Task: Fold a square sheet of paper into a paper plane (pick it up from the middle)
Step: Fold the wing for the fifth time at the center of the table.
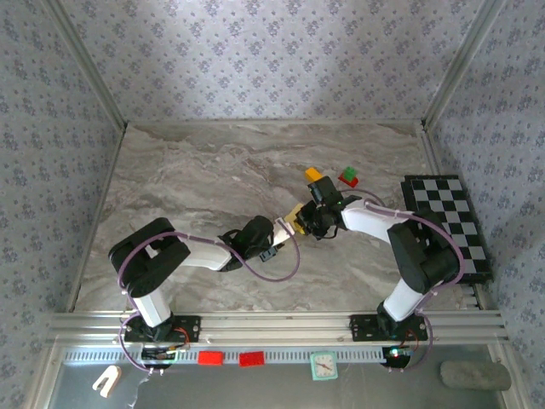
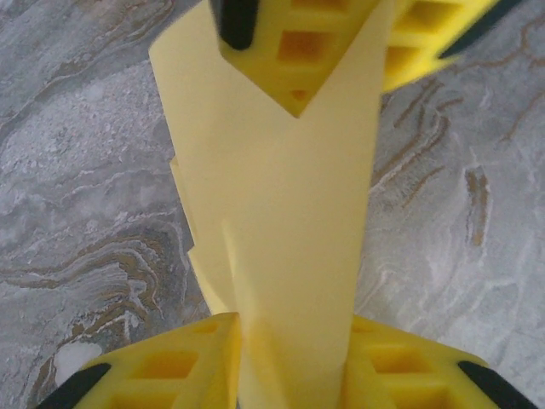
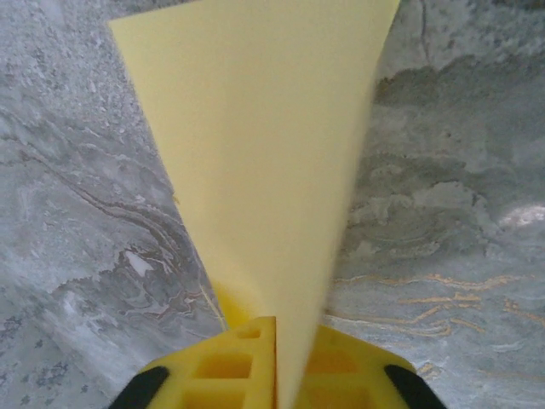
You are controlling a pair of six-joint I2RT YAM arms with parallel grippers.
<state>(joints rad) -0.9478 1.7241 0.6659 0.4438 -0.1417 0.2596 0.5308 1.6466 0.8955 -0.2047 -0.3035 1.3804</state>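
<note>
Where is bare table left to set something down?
Bare: the far left of the table, behind the left arm; also the near strip between the arm bases. Crowded: centre around the paper plane; right side, with blocks and checkered board.

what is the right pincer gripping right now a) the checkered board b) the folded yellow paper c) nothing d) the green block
b: the right pincer is shut on the paper plane, whose folded yellow paper runs out from between its fingers.
</note>
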